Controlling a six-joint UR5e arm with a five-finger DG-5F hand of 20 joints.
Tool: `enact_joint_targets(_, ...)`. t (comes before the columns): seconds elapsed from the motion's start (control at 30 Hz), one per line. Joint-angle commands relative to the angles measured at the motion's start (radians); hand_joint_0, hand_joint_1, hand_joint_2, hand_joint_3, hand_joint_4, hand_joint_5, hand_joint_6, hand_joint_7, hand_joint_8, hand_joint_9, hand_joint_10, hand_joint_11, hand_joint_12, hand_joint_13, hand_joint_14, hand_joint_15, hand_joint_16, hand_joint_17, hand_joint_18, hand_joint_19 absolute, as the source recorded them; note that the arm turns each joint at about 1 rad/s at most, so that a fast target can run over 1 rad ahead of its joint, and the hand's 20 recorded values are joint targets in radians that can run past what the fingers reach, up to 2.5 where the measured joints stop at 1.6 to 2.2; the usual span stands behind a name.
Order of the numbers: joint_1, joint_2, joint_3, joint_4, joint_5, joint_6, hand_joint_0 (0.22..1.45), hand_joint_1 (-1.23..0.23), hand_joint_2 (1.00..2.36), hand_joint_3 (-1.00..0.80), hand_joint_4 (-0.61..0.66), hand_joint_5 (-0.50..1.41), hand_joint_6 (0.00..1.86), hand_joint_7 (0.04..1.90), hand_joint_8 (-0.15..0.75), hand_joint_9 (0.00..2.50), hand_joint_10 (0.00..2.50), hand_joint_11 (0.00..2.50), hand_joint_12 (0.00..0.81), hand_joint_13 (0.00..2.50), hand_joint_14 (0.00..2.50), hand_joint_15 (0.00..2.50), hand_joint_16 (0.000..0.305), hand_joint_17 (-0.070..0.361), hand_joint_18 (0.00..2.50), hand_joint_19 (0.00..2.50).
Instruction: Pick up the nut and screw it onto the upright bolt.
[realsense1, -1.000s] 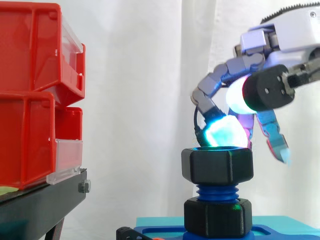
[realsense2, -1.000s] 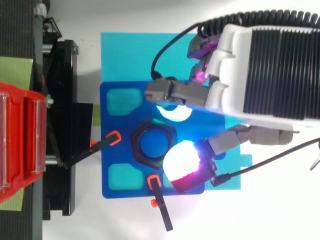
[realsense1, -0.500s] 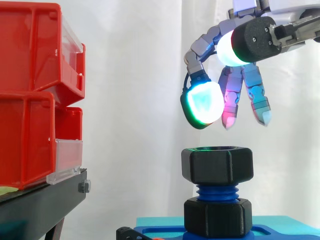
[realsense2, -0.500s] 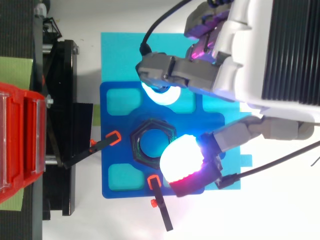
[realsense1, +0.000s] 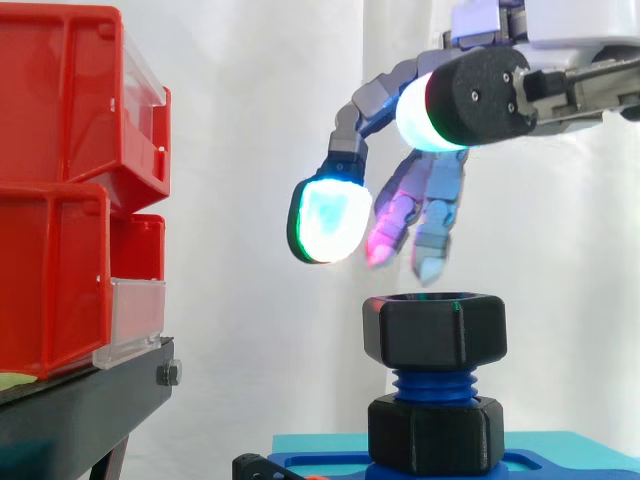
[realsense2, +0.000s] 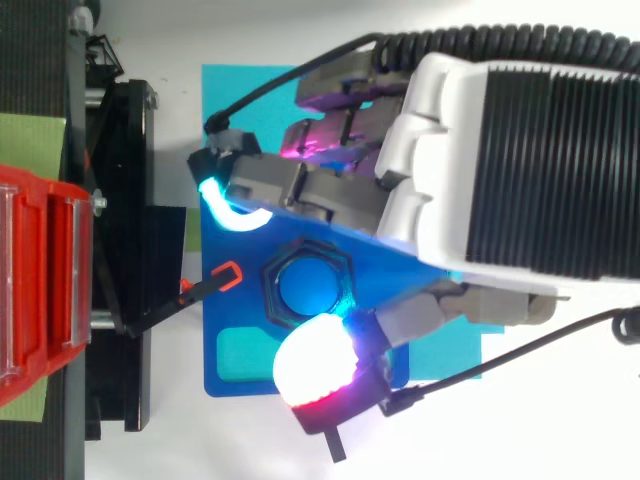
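A black hex nut (realsense1: 434, 328) sits threaded on top of the blue upright bolt (realsense1: 433, 384), above a second black nut (realsense1: 435, 433) at the bolt's foot. From above, the nut (realsense2: 270, 291) rings the blue bolt end (realsense2: 306, 286). My hand (realsense1: 470, 98) hovers above the nut, apart from it, open with its fingers spread and hanging down. One glowing fingertip (realsense1: 328, 221) reaches out to the left of the nut; the thumb pad (realsense2: 314, 364) glows white beside the nut in the top view.
The bolt stands on a blue fixture plate (realsense2: 232, 334) on a cyan mat (realsense2: 240, 100). Orange-tipped clamps (realsense2: 226, 274) grip the plate's left side. Stacked red bins (realsense1: 70, 190) on a black stand (realsense1: 90, 400) occupy the left.
My hand lifted off the nut a second ago, then swung leftward and its fingers spread wider. The nut stays on the bolt, unmoved.
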Motion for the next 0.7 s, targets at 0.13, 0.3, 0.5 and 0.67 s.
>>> enact_joint_targets(0.13,0.012,-0.024,-0.013,0.025,0.009,0.009,0.49,-0.25,1.0,-0.5,0.18,-0.1,0.5,0.61,0.187,0.89,0.0,0.0,0.207,0.63,0.0,0.0,0.024,0.053,0.26,0.0)
enact_joint_targets(0.3,0.018,-0.024,-0.013,0.022,0.011,0.009,0.48,-0.23,1.0,-0.5,0.16,-0.12,0.5,0.54,0.158,0.72,0.0,0.0,0.215,0.51,0.0,0.0,0.025,0.055,0.1,0.0)
enact_joint_targets(0.5,0.021,-0.024,-0.013,0.004,0.006,0.009,0.47,-0.21,1.0,-0.5,0.17,-0.13,0.5,0.52,0.158,0.59,0.0,0.0,0.231,0.42,0.0,0.0,0.027,0.06,0.0,0.0)
enact_joint_targets(0.67,0.025,-0.024,-0.013,0.002,0.008,0.009,0.47,-0.2,1.0,-0.5,0.2,-0.13,0.5,0.56,0.168,0.54,0.0,0.0,0.239,0.39,0.0,0.0,0.026,0.059,0.0,0.0)
